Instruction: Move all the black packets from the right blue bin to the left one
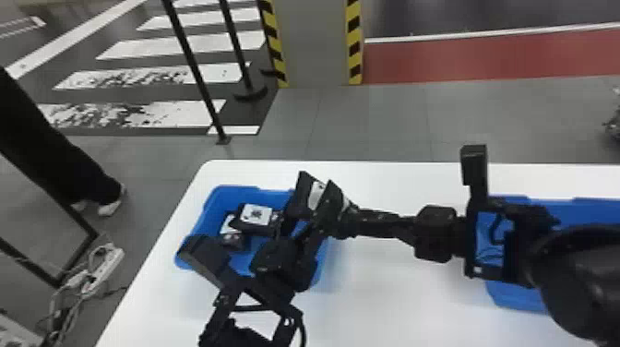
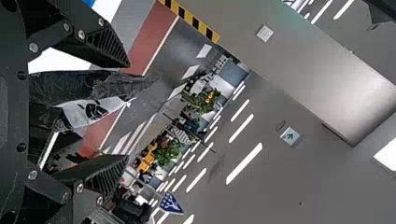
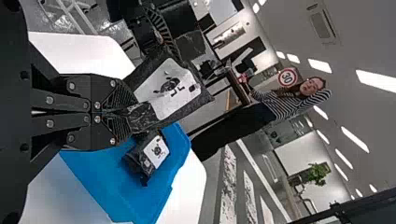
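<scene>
Right wrist view: right claw (image 1: 333, 223) closed tight on black packet (image 3: 169, 91) (white-labelled)

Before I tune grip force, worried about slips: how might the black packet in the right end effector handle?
The black packet probably flexes: it looks crumpled beside the right end effector. Its glossy wrapping could slide.

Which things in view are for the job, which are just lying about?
Job:
- left blue bin, packets inside
- right blue bin
- right gripper, fingers shut on a packet
- left gripper, a packet between open fingers

Not job:
- power strip, floor
- black post
- striped pillar
</scene>
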Controlling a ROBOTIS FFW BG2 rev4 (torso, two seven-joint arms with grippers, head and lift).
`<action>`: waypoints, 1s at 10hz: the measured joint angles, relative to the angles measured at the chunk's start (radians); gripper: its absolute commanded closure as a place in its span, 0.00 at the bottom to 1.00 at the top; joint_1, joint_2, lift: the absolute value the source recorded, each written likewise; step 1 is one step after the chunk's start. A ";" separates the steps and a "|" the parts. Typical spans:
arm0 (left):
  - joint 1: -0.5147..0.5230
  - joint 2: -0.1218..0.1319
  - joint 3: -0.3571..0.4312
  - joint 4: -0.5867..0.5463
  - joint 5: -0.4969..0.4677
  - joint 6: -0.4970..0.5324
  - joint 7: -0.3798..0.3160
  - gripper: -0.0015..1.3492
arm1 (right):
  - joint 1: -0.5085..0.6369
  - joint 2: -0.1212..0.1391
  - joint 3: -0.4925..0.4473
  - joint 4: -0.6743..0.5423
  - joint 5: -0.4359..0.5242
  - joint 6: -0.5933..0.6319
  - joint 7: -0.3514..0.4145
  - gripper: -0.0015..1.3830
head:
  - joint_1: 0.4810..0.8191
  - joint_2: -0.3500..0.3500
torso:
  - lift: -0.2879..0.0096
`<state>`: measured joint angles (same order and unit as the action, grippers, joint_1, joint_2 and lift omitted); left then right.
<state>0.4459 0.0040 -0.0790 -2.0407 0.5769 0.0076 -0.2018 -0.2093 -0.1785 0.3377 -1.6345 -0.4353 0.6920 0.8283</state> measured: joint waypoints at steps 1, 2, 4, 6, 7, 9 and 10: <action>0.006 -0.003 0.001 0.000 -0.008 -0.046 0.003 0.90 | -0.003 0.000 0.000 0.002 -0.002 -0.001 0.000 0.83 | 0.63 0.85 | 0.60; 0.010 -0.004 0.003 0.000 -0.011 -0.066 0.003 0.90 | -0.009 0.001 0.000 0.009 -0.005 -0.010 0.000 0.83 | 0.63 0.86 | 0.60; 0.017 -0.004 0.004 0.000 0.005 -0.076 0.000 0.90 | -0.030 0.007 0.000 0.040 -0.015 -0.040 0.000 0.83 | 0.63 0.86 | 0.60; 0.013 -0.004 0.000 0.000 0.007 -0.061 -0.007 0.90 | -0.058 0.017 0.000 0.072 -0.014 -0.062 0.000 0.83 | 0.63 0.85 | 0.60; 0.013 -0.004 -0.002 0.000 0.005 -0.062 -0.007 0.90 | -0.066 0.019 0.000 0.084 -0.014 -0.070 0.000 0.83 | 0.63 0.85 | 0.60; 0.017 -0.004 -0.001 0.000 0.006 -0.086 -0.007 0.90 | -0.073 0.021 0.000 0.098 -0.015 -0.086 0.000 0.62 | 0.63 0.85 | 0.60; 0.017 -0.004 0.000 0.001 0.003 -0.098 -0.007 0.90 | -0.080 0.023 0.000 0.116 -0.017 -0.102 0.000 0.24 | 0.63 0.85 | 0.60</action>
<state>0.4629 0.0000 -0.0790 -2.0402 0.5802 -0.0901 -0.2085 -0.2889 -0.1555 0.3374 -1.5187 -0.4525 0.5900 0.8283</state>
